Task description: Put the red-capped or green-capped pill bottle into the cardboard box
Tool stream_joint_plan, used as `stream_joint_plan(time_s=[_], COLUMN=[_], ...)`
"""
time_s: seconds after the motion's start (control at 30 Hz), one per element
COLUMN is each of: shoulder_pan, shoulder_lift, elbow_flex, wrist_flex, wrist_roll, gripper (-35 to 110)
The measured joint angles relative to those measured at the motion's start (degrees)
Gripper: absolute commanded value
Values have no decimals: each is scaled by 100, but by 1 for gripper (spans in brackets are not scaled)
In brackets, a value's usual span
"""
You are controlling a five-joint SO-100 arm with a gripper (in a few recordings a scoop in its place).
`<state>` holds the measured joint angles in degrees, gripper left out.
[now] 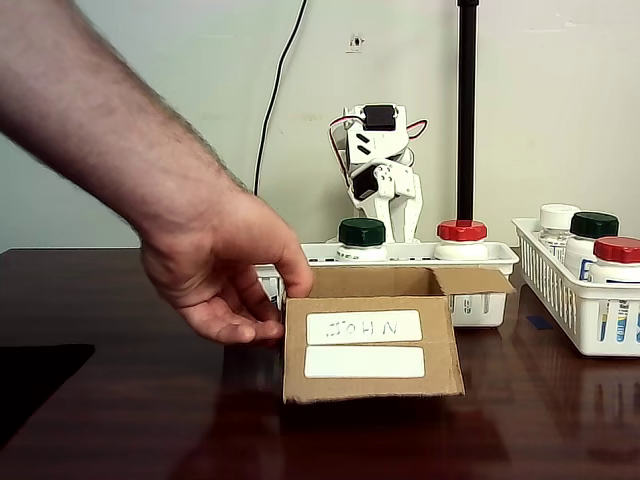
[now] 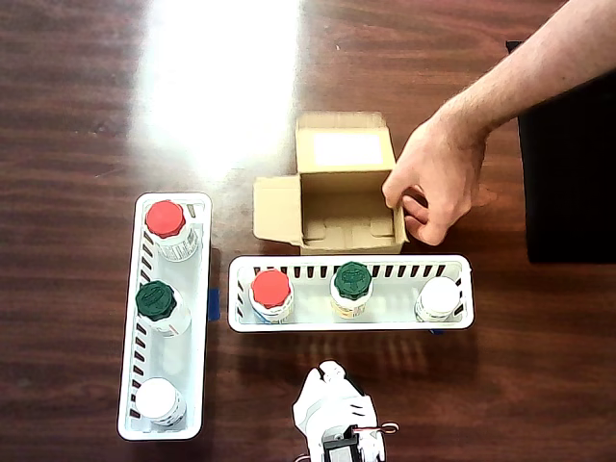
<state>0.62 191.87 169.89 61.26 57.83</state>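
Overhead view: empty cardboard box (image 2: 344, 192), person's hand (image 2: 433, 183) seemingly gripping its side.

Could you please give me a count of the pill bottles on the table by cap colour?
Red-capped bottles: 2
Green-capped bottles: 2
White-capped bottles: 2
Total: 6, all in the two white baskets.
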Motion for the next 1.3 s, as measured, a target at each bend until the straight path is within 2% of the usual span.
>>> stream_joint_plan(time_s=[0.17, 0.5, 0.77, 0.93, 1.07, 1.3], shoulder_pan=[0, 167, -334, -1274, -1916, -2830], shoulder_lift=[0, 0, -123, -993, -1582, -2856], elbow_flex=[0, -44, -1424, -2742, -2944, -2971], wrist_flex=[-185, -1055, -853, -1028, -1723, -3313], wrist_roll=[360, 2522, 2953, 2663, 2628, 2575], gripper=[0, 0, 3, 26, 47, 68])
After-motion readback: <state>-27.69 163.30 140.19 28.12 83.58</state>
